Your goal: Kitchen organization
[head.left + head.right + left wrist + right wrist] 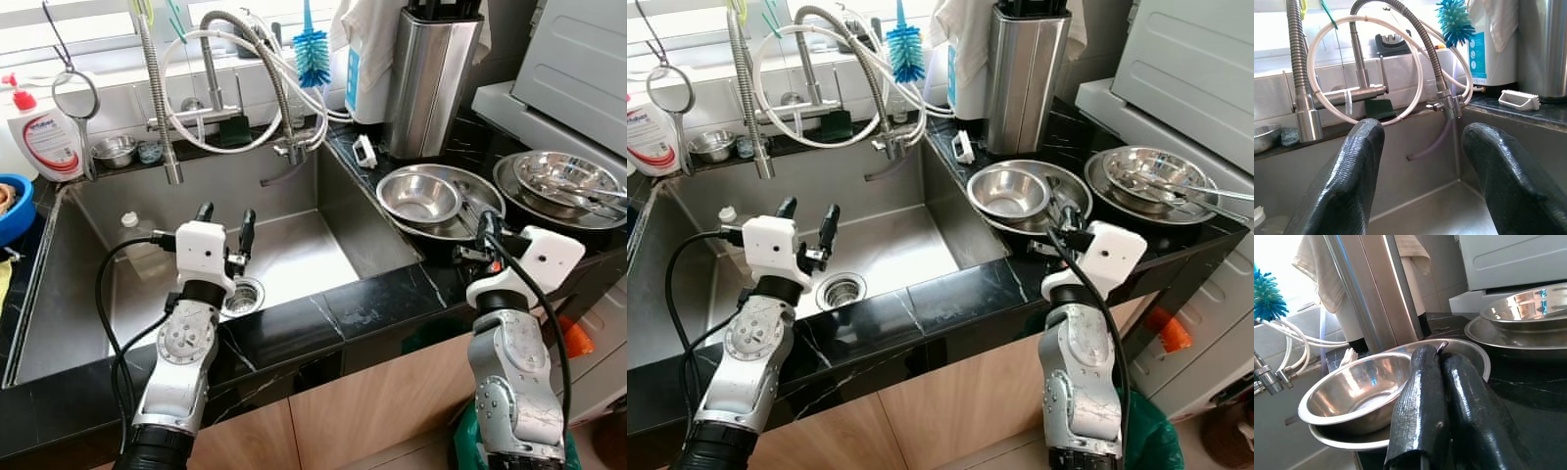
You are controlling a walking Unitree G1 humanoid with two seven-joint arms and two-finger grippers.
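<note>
The left pincer point(225, 223) hovers over the steel sink point(284, 250), just above the near rim and close to the drain point(241, 295), its two black fingers point(1349, 171) spread wide with nothing between them. Beyond it, at the far wall of the sink, stand the coiled spring faucet point(220, 59) and a white hose point(1359, 68) looped around it.

The right pincer point(1065, 220) sits over the black marble desk point(362, 308) to the right of the sink, its fingers point(1422, 401) pressed tightly together. A thin metal tip juts out at their ends, but what it belongs to cannot be told. Just beyond the fingertips sits a small steel bowl point(419, 196), nested in a wider, shallower steel pan point(1469, 352). Farther right lies another stack of steel bowls point(563, 181) with a utensil resting across it.

At the far side of the desk stands a tall steel knife block point(429, 83), with a blue bottle brush point(313, 54) to its left. A soap bottle point(44, 137) stands at the far left, beside a small strainer point(75, 93) that hangs there.
</note>
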